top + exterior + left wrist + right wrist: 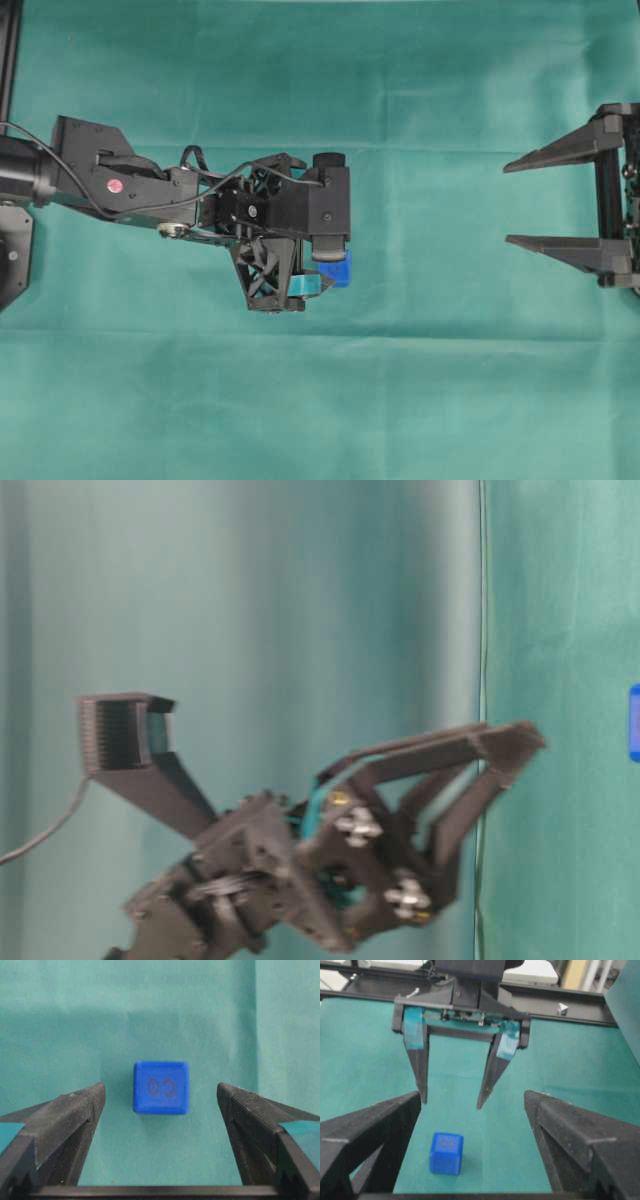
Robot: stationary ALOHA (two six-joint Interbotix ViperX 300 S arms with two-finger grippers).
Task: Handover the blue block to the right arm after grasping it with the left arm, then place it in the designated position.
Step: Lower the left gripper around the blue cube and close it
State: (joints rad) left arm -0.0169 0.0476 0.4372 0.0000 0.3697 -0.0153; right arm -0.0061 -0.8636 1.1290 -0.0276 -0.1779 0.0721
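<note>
Green cloth point(420, 380) underneath; blue block point(161, 1087) resting below spread left gripper point(161, 1097) fingers, untouched; right gripper point(522, 202) spread wide, empty.

Green cloth point(420, 380) covers table, creased; blue block point(161, 1087) rests directly on it.

Creased green cloth point(450, 400) covers the table under even light. At its far edge runs a black frame rail point(580, 1014). A white surface point(532, 971) lies beyond.
</note>
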